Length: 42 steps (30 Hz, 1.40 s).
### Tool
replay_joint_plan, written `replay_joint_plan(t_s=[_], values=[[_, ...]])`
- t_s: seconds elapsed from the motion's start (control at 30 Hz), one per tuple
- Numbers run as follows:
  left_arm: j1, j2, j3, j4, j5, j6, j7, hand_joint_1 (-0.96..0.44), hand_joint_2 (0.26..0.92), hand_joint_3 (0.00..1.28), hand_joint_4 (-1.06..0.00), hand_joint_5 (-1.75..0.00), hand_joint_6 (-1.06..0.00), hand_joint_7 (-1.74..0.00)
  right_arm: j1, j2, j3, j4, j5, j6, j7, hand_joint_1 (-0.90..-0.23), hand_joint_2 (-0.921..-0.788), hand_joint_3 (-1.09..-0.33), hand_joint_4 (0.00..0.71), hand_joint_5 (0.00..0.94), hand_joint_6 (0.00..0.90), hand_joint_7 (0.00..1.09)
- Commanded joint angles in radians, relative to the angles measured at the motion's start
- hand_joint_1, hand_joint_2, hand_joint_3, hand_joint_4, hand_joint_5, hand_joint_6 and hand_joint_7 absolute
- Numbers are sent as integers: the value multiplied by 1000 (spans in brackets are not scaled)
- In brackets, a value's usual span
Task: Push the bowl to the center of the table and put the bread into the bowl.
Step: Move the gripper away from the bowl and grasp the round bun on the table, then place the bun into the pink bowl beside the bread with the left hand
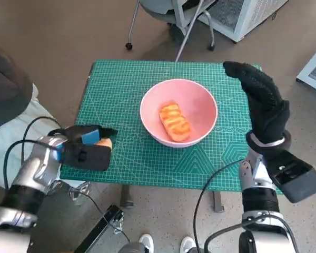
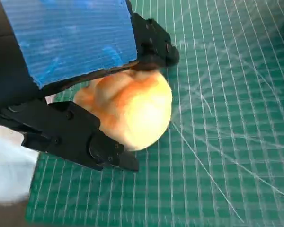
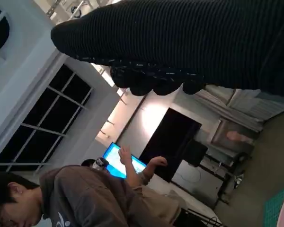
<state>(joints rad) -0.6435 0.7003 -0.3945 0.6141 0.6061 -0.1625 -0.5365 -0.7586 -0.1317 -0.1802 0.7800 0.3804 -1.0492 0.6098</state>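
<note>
Bread roll [image 2: 132, 111]: golden-orange, rounded; held in the left hand at the near left edge of the mat; seen close in the left wrist view, pressed between black fingers above and below; lower side close to the mat surface, contact not discernible.
Left hand [image 1: 87, 146]: black, blue tape across the back; closed around the bread roll; positioned low over the near left corner of the mat; well apart from the bowl.
Left fingers [image 2: 80, 137]: wrapped under and over the roll; roughly half of the roll exposed beyond them.
Cutting mat [image 1: 121, 84]: green, white grid lines; covers the table top; near edge facing the robot.
Bowl [image 1: 200, 100]: pink, round; upright near the middle of the mat, slightly toward the right; not touched by either hand.
Bread in bowl [image 1: 175, 122]: oblong, orange-brown, ridged top; lying on the bowl floor, tilted diagonally.
Right hand [image 1: 263, 100]: black knitted glove; raised over the right edge of the mat, just beside the bowl; fingers extended and together, holding nothing.
Person [image 3: 85, 198]: brown top, visible in the right wrist view; seated below the glove, facing away from a bright screen.
Chair base [image 1: 171, 26]: metal legs with castors; on the floor beyond the far edge of the table.
</note>
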Motion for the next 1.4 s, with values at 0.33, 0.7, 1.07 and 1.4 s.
replay_joint_plan(t_s=[0.33, 0.7, 1.07, 1.4], values=[[-7, 84, 142, -169, -139, -59, -58, 2, 920, 99, -615, -1218, -625, -1187, 18, 0, -4, 2, -2, 6, 5, -550, -921, -660, 369, 2, 12, 844], [-105, 64, 267, -343, -271, -87, -55, 2, 917, 77, -632, -1275, -680, -1069, 15, 4, -6, 5, -29, -4, -15, -526, -921, -668, 368, 1, 13, 839], [-291, -79, 188, -359, -225, -99, -23, 1, 914, 74, -658, -1181, -670, -1147, 14, 13, -4, 5, -32, -5, -19, -513, -921, -673, 368, 1, 11, 837], [-417, -246, 84, -70, -163, -255, 98, 1, 916, 70, -659, -1169, -667, -1156, 22, 20, 2, -5, -47, -1, -32, -534, -921, -672, 368, 1, 7, 838]])
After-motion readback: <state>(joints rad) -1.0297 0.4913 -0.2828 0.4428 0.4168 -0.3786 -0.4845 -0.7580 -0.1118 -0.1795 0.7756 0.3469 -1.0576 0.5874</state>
